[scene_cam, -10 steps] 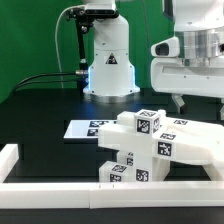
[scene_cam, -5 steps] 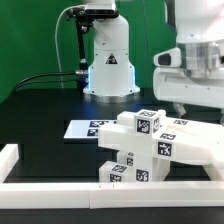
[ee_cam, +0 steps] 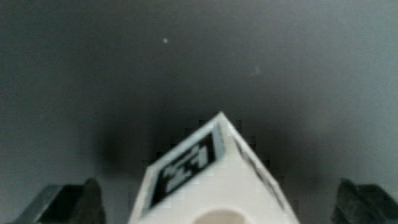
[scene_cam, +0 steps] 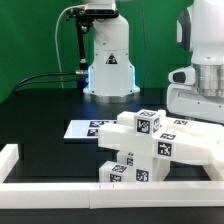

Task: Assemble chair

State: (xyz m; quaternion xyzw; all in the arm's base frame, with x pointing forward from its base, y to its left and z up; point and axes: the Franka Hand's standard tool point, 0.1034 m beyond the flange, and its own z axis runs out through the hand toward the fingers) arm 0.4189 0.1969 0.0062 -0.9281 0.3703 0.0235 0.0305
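Note:
The chair (scene_cam: 150,145) is a white stepped stack of blocky pieces with black-and-white tags, standing at the front of the table towards the exterior view's right. My gripper (scene_cam: 200,112) hangs just above and behind its right end, with the fingertips hidden behind the top bar. In the wrist view a pointed white tagged piece with a hole (ee_cam: 210,170) rises between my two dark fingers (ee_cam: 71,205). The gripper (ee_cam: 217,208) is open, and its fingers stand wide apart, clear of the piece on both sides.
The marker board (scene_cam: 84,128) lies flat on the black table to the left of the chair. A low white border rail (scene_cam: 60,190) runs along the front and the left edge. The arm's white base (scene_cam: 108,62) stands at the back, with black cables to its left.
My gripper has moved towards the exterior view's right and lower, down to the chair's right end. The chair and the marker board have not moved.

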